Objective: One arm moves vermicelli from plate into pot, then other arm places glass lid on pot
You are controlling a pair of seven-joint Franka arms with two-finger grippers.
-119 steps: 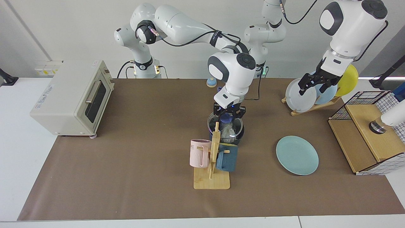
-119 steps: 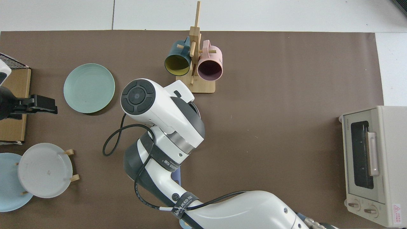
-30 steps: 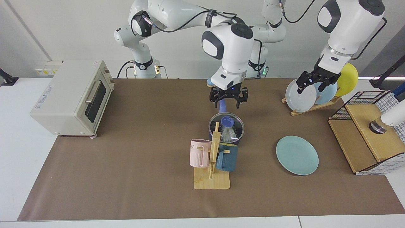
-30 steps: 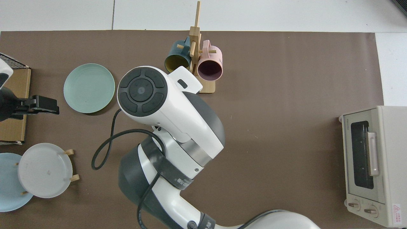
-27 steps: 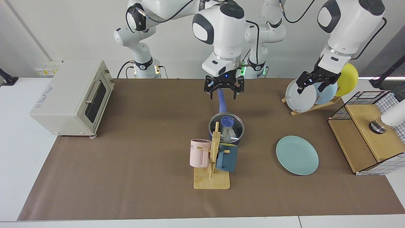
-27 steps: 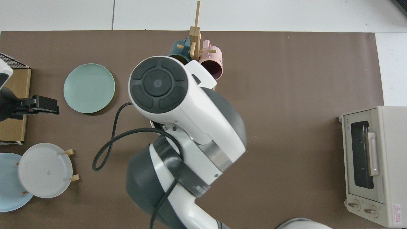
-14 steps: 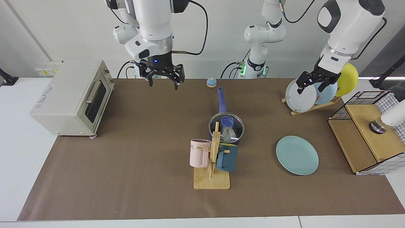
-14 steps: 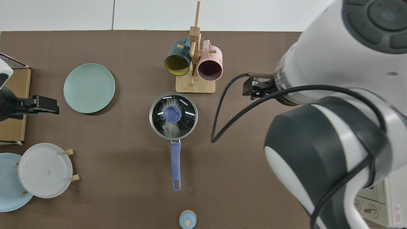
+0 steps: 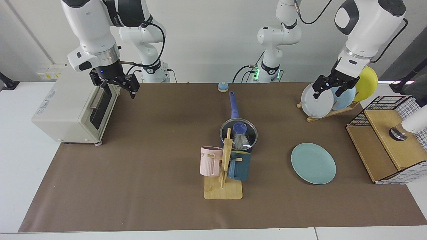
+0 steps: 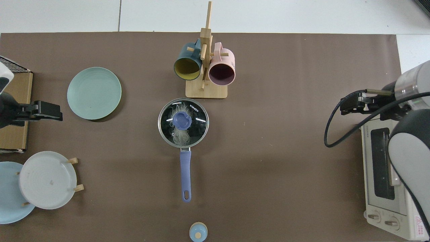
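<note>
Evidently both transfers are done: the glass lid (image 10: pixel 183 122) sits level on the pot (image 9: pixel 239 136), rim on rim all round, blue knob up. The vermicelli (image 10: pixel 181 135) shows through the glass inside the pot; the plate (image 10: pixel 94 93) lies bare, well apart from it.

Right gripper (image 9: pixel 116 84) — fingers spread, holding nothing — is up by the toaster oven (image 9: pixel 76 102), well clear of the pot. Left gripper (image 9: pixel 334 87) waits in front of the plate rack (image 9: pixel 328 113), fingers apart, empty.

Step in hand, as I judge it: retreat and park. To do it well, keep the right arm high and away from the toaster oven door, with no sweep back over the mug stand (image 9: pixel 224 181) — it stands just beside the pot, and a knock there could shift the lid.
</note>
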